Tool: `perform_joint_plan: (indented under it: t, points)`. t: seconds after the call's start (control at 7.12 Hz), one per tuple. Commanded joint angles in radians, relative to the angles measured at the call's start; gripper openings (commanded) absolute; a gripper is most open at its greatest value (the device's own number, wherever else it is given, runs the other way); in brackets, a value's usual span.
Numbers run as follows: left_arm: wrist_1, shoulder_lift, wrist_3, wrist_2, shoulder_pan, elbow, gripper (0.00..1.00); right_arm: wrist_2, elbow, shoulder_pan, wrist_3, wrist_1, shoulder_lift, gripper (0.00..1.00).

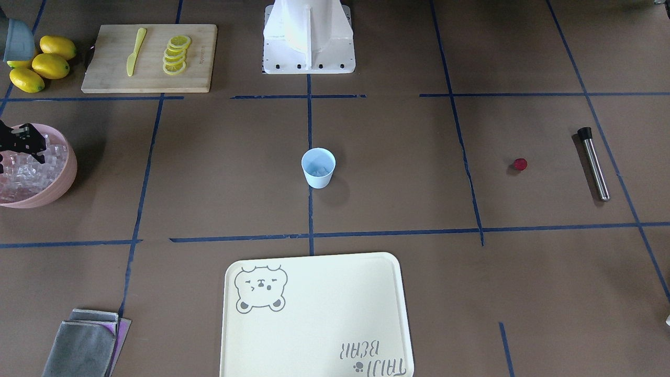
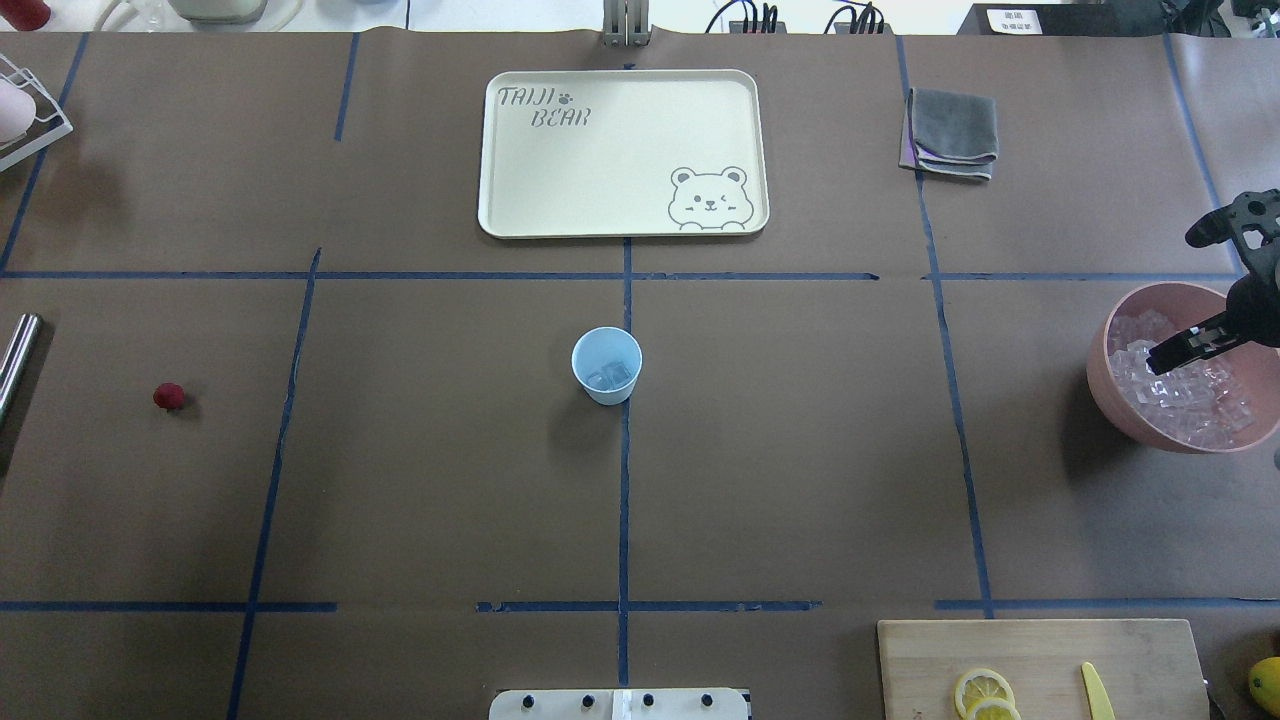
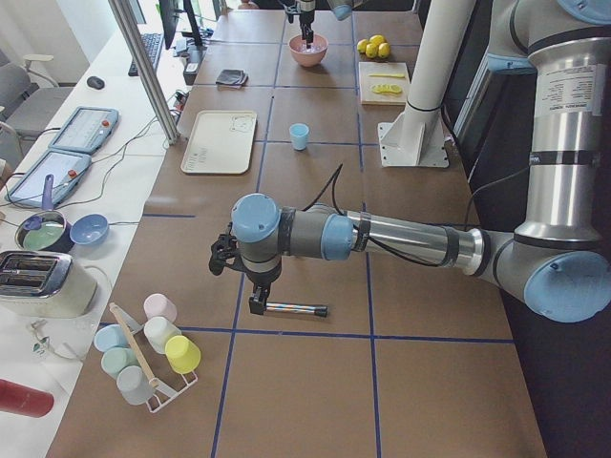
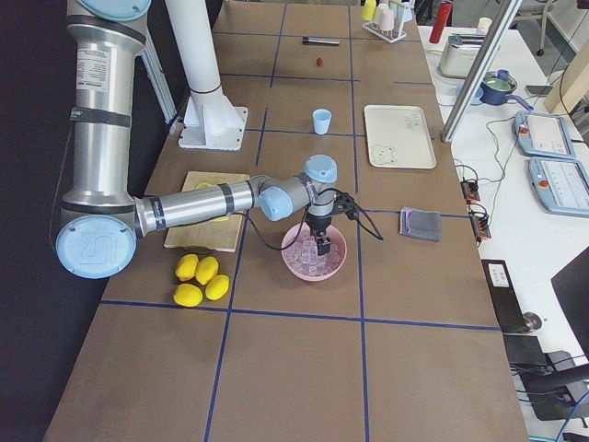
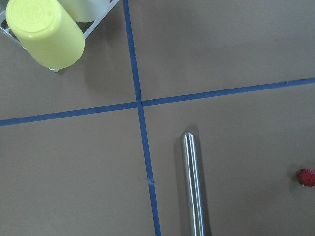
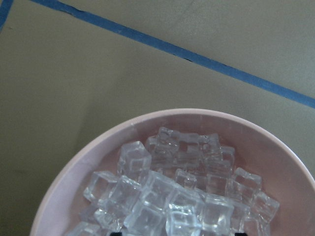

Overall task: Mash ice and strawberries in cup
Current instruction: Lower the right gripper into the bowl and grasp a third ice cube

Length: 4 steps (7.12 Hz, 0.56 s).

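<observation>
Two arms stretch outward: my right tool (image 2: 1185, 350) points down, spread, over clear ice cubes (image 2: 1195, 400) in the pink bowl (image 2: 1108, 385); left tool (image 3: 255, 298) points down above the metal rod, open or closed I can't tell. Pale blue plastic cup (image 2: 606, 366) stands central on the worktop (image 2: 800, 450).

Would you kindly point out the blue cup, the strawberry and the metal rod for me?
blue cup (image 1: 317, 180): exterior front-facing view, on its outer wall below the rim.
strawberry (image 1: 520, 164): exterior front-facing view, centre of the red piece.
metal rod (image 1: 595, 166): exterior front-facing view, middle of its steel shaft.

The cup (image 2: 606, 394), seemingly holding ice (image 2: 610, 376), sits between strawberry (image 2: 169, 396) and bowl (image 2: 1104, 388).
</observation>
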Motion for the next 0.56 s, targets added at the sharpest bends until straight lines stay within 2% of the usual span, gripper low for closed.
perform_joint_plan:
  t: [0.0,0.42]
  points:
    - [0.000,-0.001,0.002,0.000,0.000,0.000,1.00,0.012,-0.052,-0.002,0.001,-0.001,0.033,0.70]
    - [0.000,-0.001,0.000,0.000,0.000,0.000,1.00,0.039,-0.053,0.001,0.006,-0.003,0.023,0.65]
